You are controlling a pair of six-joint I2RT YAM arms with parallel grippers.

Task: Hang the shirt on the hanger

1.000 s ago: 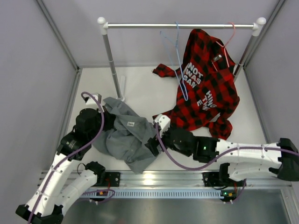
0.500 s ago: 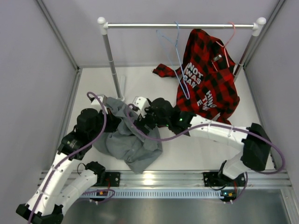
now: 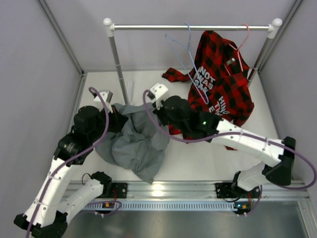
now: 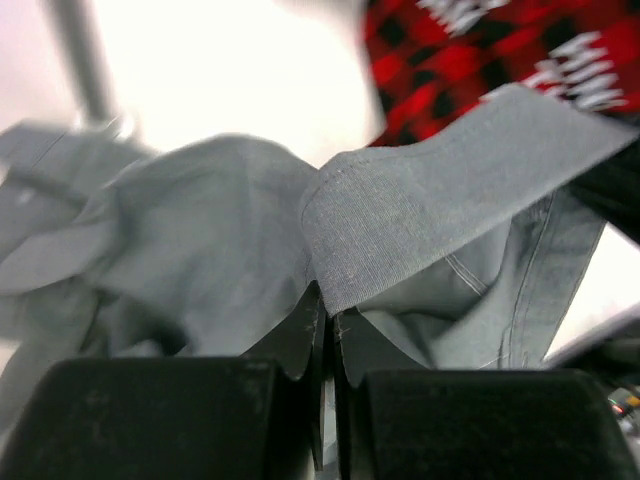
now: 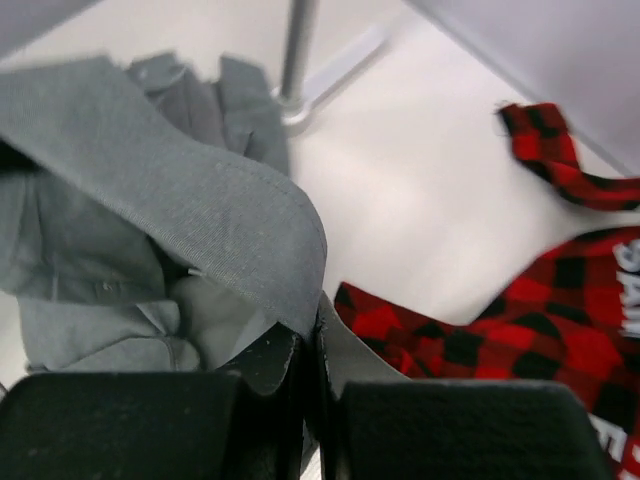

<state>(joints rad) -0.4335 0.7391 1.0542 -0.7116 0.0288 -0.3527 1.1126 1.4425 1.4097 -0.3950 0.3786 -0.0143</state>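
Observation:
The grey shirt [image 3: 134,145] lies bunched on the table floor between my two arms, its upper edge lifted. My left gripper [image 3: 114,122] is shut on a ribbed band of the shirt [image 4: 430,200], the fabric pinched at the fingertips of that gripper [image 4: 327,305]. My right gripper [image 3: 156,114] is shut on the other end of the same grey band [image 5: 200,215], which runs into its closed jaws [image 5: 312,325]. The light-blue hanger [image 3: 190,55] hangs bare by its hook from the rail [image 3: 148,28], behind and to the right of both grippers.
A red-and-black plaid shirt [image 3: 220,91] hangs on a pink hanger [image 3: 245,35] at the rail's right end and trails onto the floor by my right arm. The rail's left post [image 3: 119,69] stands just behind the grey shirt. Grey walls close both sides.
My right gripper swung from the shirt's front edge back toward the post and shut on the grey band. The left arm rose a little and the shirt's top edge lifted between them.

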